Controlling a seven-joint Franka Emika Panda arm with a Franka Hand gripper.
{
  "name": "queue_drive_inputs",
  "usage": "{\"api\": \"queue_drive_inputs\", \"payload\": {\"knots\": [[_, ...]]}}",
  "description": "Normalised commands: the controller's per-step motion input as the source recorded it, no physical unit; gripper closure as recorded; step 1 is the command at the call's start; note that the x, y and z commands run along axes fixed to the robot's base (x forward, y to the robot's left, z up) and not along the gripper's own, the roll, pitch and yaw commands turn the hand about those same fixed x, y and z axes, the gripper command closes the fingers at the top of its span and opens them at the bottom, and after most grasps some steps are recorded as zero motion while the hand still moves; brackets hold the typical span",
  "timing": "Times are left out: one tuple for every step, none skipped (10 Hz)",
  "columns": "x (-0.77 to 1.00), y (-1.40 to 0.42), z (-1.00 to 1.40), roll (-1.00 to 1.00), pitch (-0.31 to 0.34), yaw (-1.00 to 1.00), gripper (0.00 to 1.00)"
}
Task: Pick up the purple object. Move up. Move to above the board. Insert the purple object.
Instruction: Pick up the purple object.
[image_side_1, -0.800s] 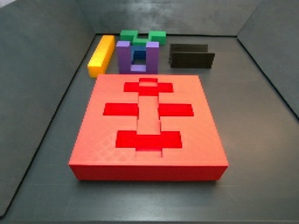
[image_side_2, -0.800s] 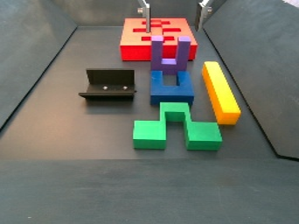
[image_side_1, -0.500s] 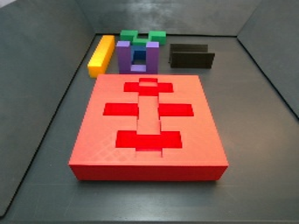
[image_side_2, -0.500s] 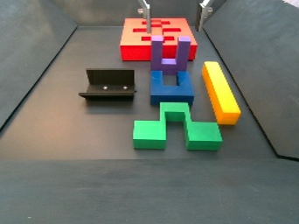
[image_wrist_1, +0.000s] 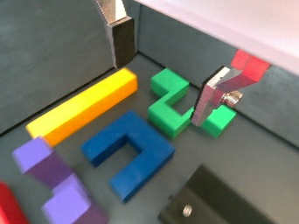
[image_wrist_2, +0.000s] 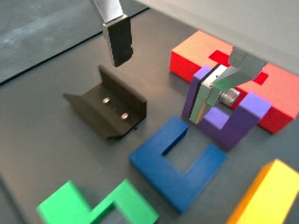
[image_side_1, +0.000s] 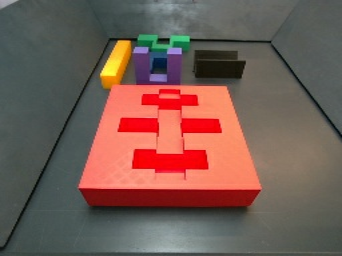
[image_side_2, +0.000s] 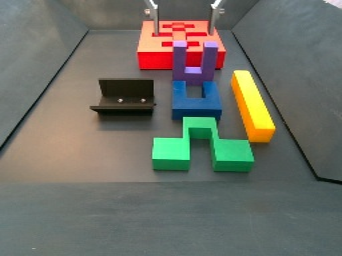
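Note:
The purple object (image_side_2: 193, 62) is a U-shaped block standing just off the near edge of the red board (image_side_2: 160, 43), prongs up. Both side views show it (image_side_1: 159, 64), as do both wrist views (image_wrist_2: 230, 124) (image_wrist_1: 49, 172). The board (image_side_1: 127, 150) lies flat with cross-shaped slots. My gripper (image_side_2: 183, 11) hangs high over the blocks, open and empty, with only its fingertips (image_side_2: 151, 13) showing in that side view. In both wrist views the gripper (image_wrist_2: 163, 66) (image_wrist_1: 170, 70) stands wide open with nothing between the silver fingers (image_wrist_2: 117, 42).
A blue U block (image_side_2: 197, 98) lies in front of the purple one, with a green notched block (image_side_2: 201, 146) nearer still. A long yellow bar (image_side_2: 253, 103) lies beside them. The fixture (image_side_2: 123, 97) stands on the floor opposite. Bin walls (image_side_2: 54, 70) enclose the floor.
In the side view the gripper's fingertips have shifted a little to the left. The blocks and board have not moved.

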Motion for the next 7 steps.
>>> {"api": "queue_drive_inputs", "payload": {"knots": [[0.22,-0.62,-0.22,0.23,0.000,0.00,0.00],[0.20,-0.67,-0.24,0.28,0.014,0.00,0.00],[0.19,-0.73,-0.25,0.32,0.026,0.00,0.00],[0.15,-0.77,-0.23,0.33,0.021,0.00,0.00],[0.09,-0.76,-0.25,0.31,0.000,0.01,0.00],[0.03,-0.65,-0.29,0.24,0.000,0.01,0.00],[0.11,-0.40,-0.33,0.10,-0.011,0.02,0.00]]}}
